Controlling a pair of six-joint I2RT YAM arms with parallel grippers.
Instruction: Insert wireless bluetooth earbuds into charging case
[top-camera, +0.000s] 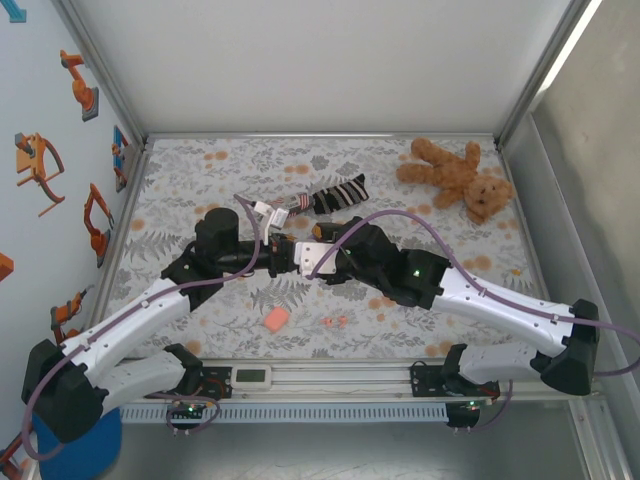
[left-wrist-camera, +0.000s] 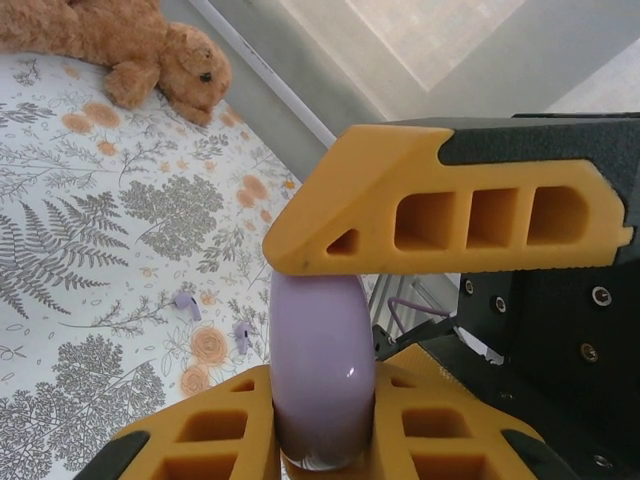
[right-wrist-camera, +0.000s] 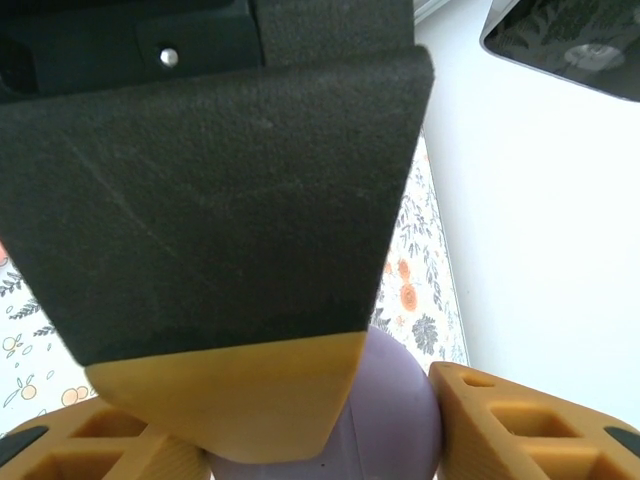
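Note:
A lilac charging case (left-wrist-camera: 322, 370) stands on edge between the orange pads of my left gripper (left-wrist-camera: 322, 345), which is shut on it above the middle of the table (top-camera: 180, 185). My right gripper (top-camera: 312, 258) meets the left gripper (top-camera: 285, 256) there. In the right wrist view the same case (right-wrist-camera: 400, 425) sits between the right gripper's (right-wrist-camera: 330, 425) fingers, touching the right fingertip (right-wrist-camera: 500, 415); the left gripper's pad hides the other side. Two lilac earbuds (left-wrist-camera: 188, 303) lie on the cloth below. A coral-red pair of earbuds (top-camera: 335, 321) lies near the front edge.
A salmon-orange case (top-camera: 275, 319) lies left of the coral buds. A brown teddy bear (top-camera: 460, 178) lies at the back right, a striped sock (top-camera: 338, 195) at the back middle with a red-and-white striped thing beside it. Metal rails edge the table.

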